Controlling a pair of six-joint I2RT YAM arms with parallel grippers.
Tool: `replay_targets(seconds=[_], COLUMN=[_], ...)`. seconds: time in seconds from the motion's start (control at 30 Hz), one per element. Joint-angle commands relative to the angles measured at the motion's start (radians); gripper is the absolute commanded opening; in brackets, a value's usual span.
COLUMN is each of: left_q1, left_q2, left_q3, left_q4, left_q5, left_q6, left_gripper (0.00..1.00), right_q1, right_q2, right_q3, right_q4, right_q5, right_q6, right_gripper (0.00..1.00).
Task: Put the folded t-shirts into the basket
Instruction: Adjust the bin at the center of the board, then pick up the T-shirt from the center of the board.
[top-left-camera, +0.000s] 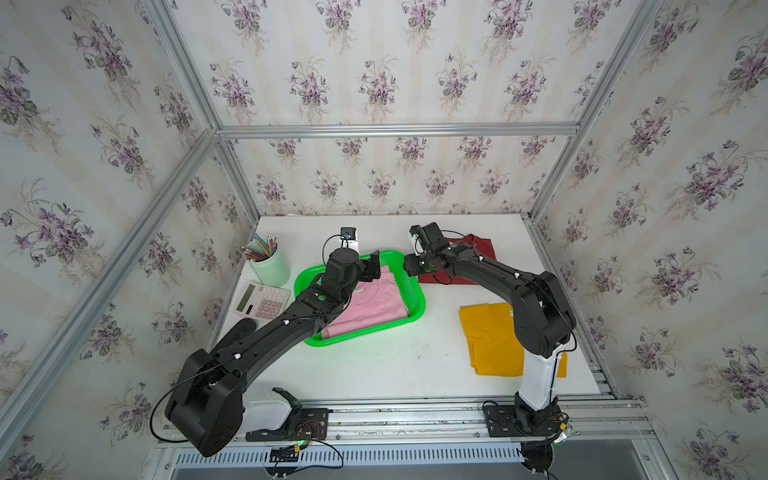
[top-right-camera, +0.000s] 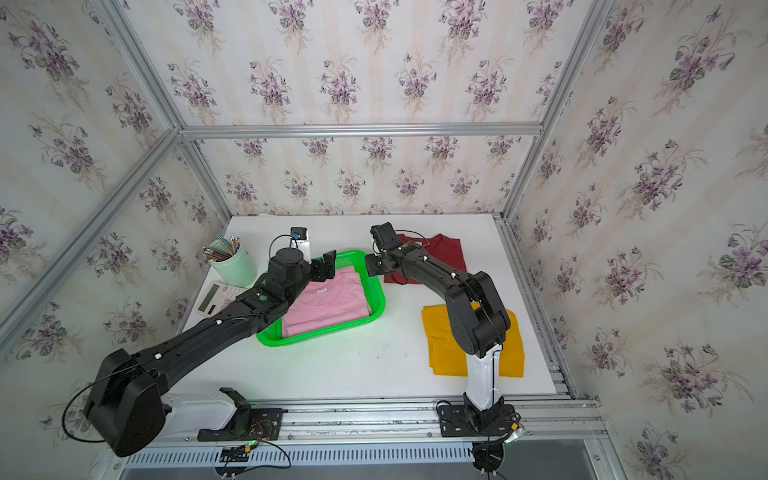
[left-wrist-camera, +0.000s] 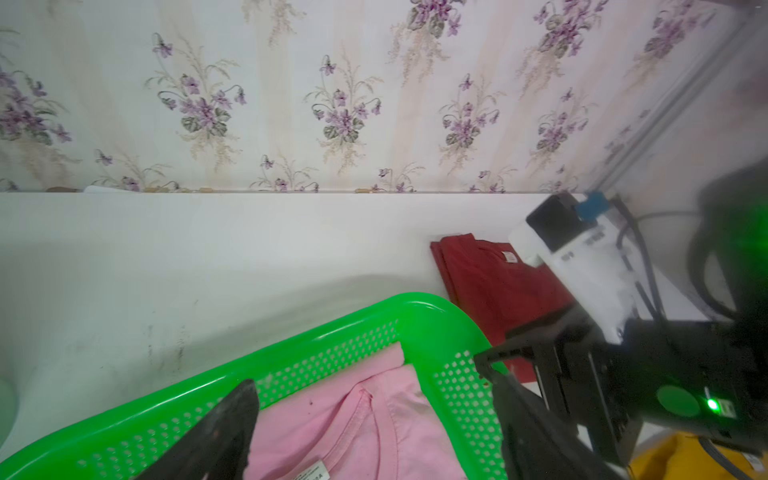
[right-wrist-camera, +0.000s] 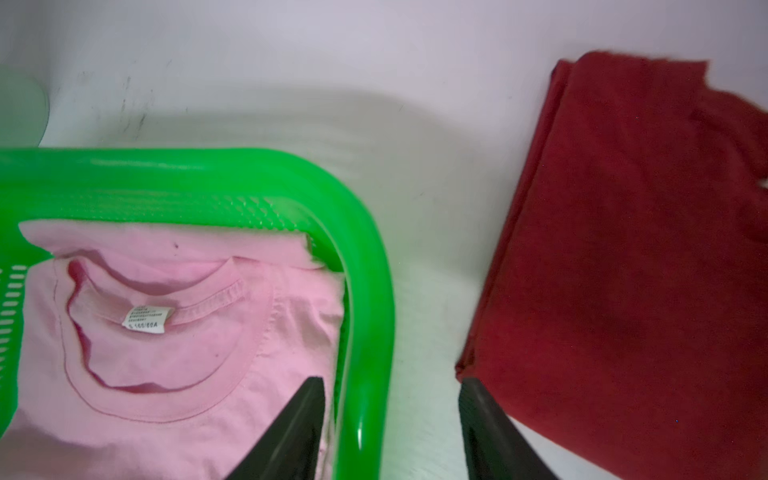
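**Right gripper**: jaws parted, holding nothing; poised above the rim of the basket, one finger over the pink tee and the other over bare table at the edge of the dark red tee.

**Left gripper**: spread wide and empty; it hangs over the collar end of the pink tee, which lies flat inside the basket.

**Step in hand, as judged:** one of three tees is placed, and the arms are between a release and the next pick. The dark red tee lies just beside the basket and nearest the right gripper; the next move calls for pinching its folded edge through all layers, lifting it clear of the rim and laying it on the pink one. The left arm would do well to clear the basket first. The mustard yellow tee lies nearer the right arm's base, partly hidden by the arm.

**Surface:** white table, faintly scuffed; a pencil cup and a calculator stand near the basket.

**Room:** floral wallpaper on an aluminium frame.
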Motion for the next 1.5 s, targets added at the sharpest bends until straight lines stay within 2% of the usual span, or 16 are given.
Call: replay_targets(seconds=[0.0,0.07,0.2,0.27,0.4,0.53,0.77,0.9,1.0,1.07,1.13,1.17,1.27,1.37,1.47], left_q1=[-0.004,-0.013,-0.043,-0.063,-0.117,-0.145,-0.152,-0.166,-0.172,-0.172,-0.174,-0.179,-0.208,-0.241,-0.273], left_q2=[0.008,0.022,0.045,0.06,0.094,0.168,0.192,0.218,0.256,0.276,0.293,0.302,0.321,0.333,0.342], left_q3=[-0.004,-0.002,-0.013,-0.013,0.015,0.035,0.021,0.037,0.043,0.044,0.05,0.054,0.072,0.077,0.098], left_q4=[0.132,0.163,0.237,0.263,0.27,0.298,0.315,0.281,0.279,0.292,0.293,0.287,0.235,0.202,0.153], left_q5=[0.207,0.274,0.354,0.383,0.393,0.404,0.42,0.436,0.484,0.517,0.556,0.588,0.615,0.598,0.568], left_q6=[0.071,0.103,0.15,0.185,0.267,0.288,0.325,0.364,0.367,0.356,0.351,0.357,0.411,0.457,0.507], left_gripper=[0.88,0.87,0.87,0.87,0.87,0.84,0.83,0.83,0.83,0.83,0.83,0.82,0.82,0.81,0.82], right_q1=[0.002,0.002,-0.021,-0.096,-0.202,-0.23,-0.23,-0.2,-0.096,-0.072,-0.069,-0.07,-0.071,-0.087,-0.159], right_q2=[-0.097,-0.184,-0.374,-0.467,-0.616,-0.643,-0.55,-0.563,-0.636,-0.699,-0.775,-0.81,-0.857,-0.804,-0.71], right_q3=[-0.025,-0.088,-0.279,-0.406,-0.666,-0.814,-0.974,-1.017,-1.034,-1.051,-1.058,-1.039,-0.924,-0.789,-0.676], right_q4=[-0.049,-0.049,-0.049,-0.032,0.026,0.053,0.125,0.1,0.024,-0.042,-0.093,-0.12,-0.162,-0.184,-0.204], right_q5=[0.021,0.076,0.272,0.288,0.193,0.066,-0.128,-0.274,-0.325,-0.317,-0.302,-0.277,-0.164,-0.012,0.127], right_q6=[0.076,0.132,0.249,0.315,0.398,0.416,0.423,0.419,0.429,0.459,0.504,0.524,0.559,0.558,0.548], right_gripper=[0.63,0.65,0.69,0.67,0.5,0.33,0.24,0.18,0.19,0.22,0.31,0.4,0.53,0.57,0.59])
